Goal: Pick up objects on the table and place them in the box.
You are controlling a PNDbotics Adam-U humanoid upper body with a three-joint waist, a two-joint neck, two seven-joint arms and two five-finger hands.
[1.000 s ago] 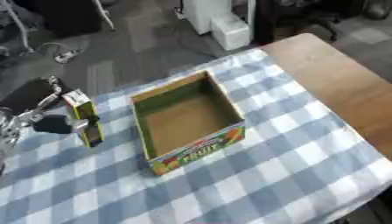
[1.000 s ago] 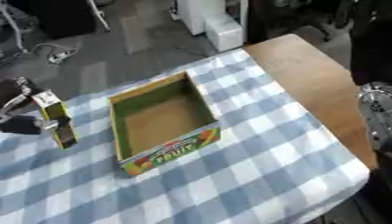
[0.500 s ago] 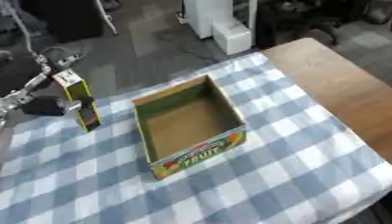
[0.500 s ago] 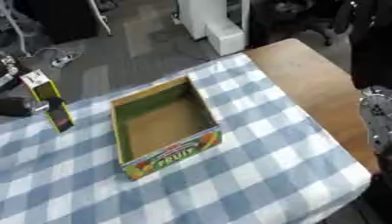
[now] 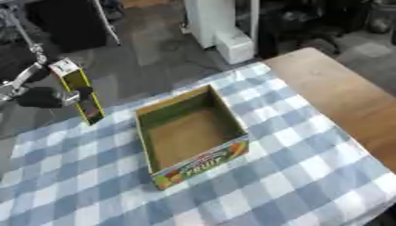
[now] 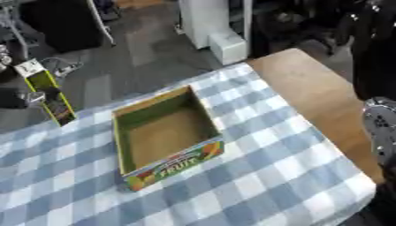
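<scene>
A tall, narrow yellow-and-black carton point(image 5: 80, 92) with a white top hangs tilted over the table's far left edge. My left hand point(image 5: 48, 97) is curled round its middle from the left. An open cardboard box point(image 5: 193, 134) with a colourful "FRUIT" print on its front wall stands empty in the middle of the checked cloth, to the right of the carton. Of my right arm only a silver joint point(image 6: 382, 123) shows at the right edge; its hand is out of view.
A blue-and-white checked cloth point(image 5: 294, 176) covers most of the table, leaving bare wood point(image 5: 340, 97) at the right end. Beyond the far edge, on the floor, are a white unit point(image 5: 224, 31), dark furniture and stand legs.
My left hand has raised the carton up and slightly back from the cloth. The picture has also shifted, so the box sits a little lower in view.
</scene>
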